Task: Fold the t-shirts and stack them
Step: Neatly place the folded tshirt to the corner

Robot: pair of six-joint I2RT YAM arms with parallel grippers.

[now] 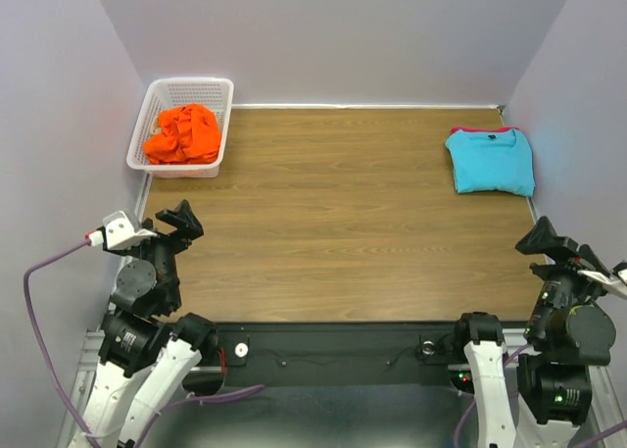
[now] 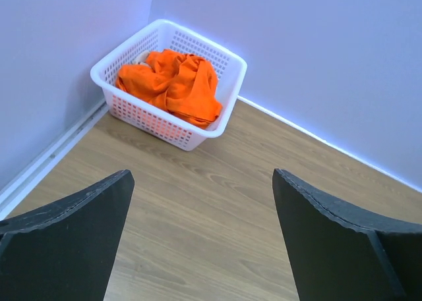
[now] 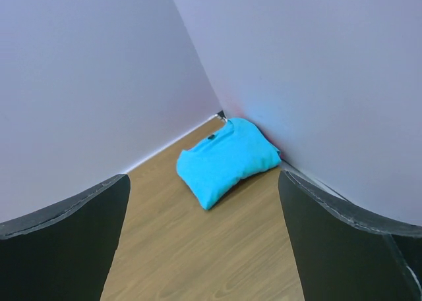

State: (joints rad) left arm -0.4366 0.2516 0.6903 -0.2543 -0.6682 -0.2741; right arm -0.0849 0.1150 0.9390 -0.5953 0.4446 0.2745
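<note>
Left gripper (image 2: 201, 174) and right gripper (image 3: 203, 177) gape empty; orange t-shirt (image 1: 183, 134) in basket (image 1: 196, 81), turquoise t-shirt (image 1: 492, 162) folded.

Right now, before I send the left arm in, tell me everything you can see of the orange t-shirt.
The orange t-shirt is soft, plain, bright cloth. It is unfolded and crumpled into a deeply creased heap. It lies inside the white lattice basket, filling most of it, with one fold rising to the rim. The basket stands in the far-left corner of the table. Nothing but the basket and a whitish cloth in it touches the shirt.
</note>
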